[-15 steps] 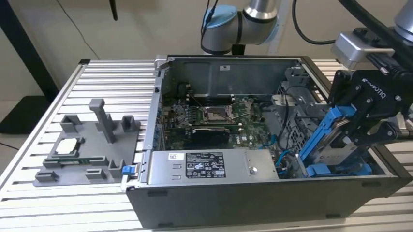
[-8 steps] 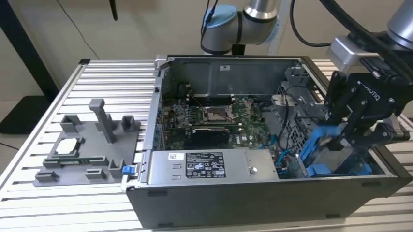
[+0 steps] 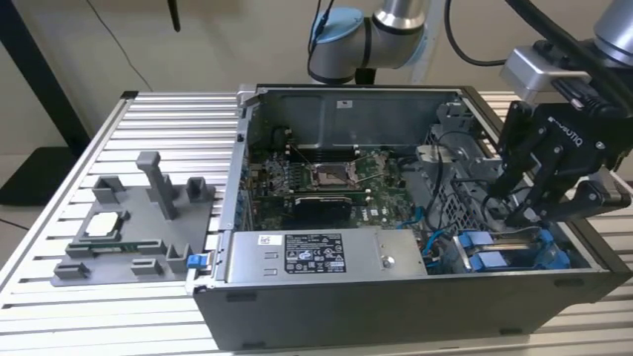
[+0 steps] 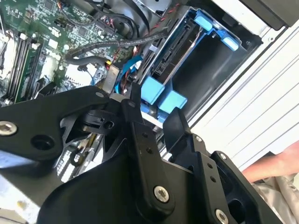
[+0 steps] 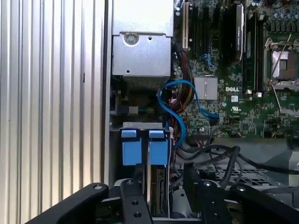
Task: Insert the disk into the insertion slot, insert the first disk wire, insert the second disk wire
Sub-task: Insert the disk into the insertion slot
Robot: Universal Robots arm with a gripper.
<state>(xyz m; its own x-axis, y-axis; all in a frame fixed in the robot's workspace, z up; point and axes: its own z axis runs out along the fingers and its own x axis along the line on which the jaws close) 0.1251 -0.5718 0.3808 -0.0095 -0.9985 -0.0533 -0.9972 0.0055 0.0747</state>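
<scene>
The disk (image 5: 158, 186) stands on edge in the insertion slot (image 4: 205, 74) of the drive cage, at the case's front corner on the exterior view's right. Its blue carrier tabs (image 5: 140, 150) stick out just past my fingertips. My gripper (image 5: 163, 179) hangs over the cage (image 3: 554, 256) and is open. Its two black fingers (image 5: 138, 176) straddle the disk's edge, one close beside it and the other a clear gap away. In the second wrist view the gripper (image 4: 156, 109) has the blue tabs (image 4: 161, 95) between its tips. A blue wire (image 5: 175, 109) loops loose beside the cage.
A grey labelled power-supply box (image 3: 327, 254) lies along the case's front wall. The motherboard (image 3: 327, 178) fills the case floor. Black cable bundles (image 5: 219, 161) run beside the cage. A grey fixture (image 3: 129, 222) sits on the slatted table. A person's hand (image 4: 275, 163) rests outside the case.
</scene>
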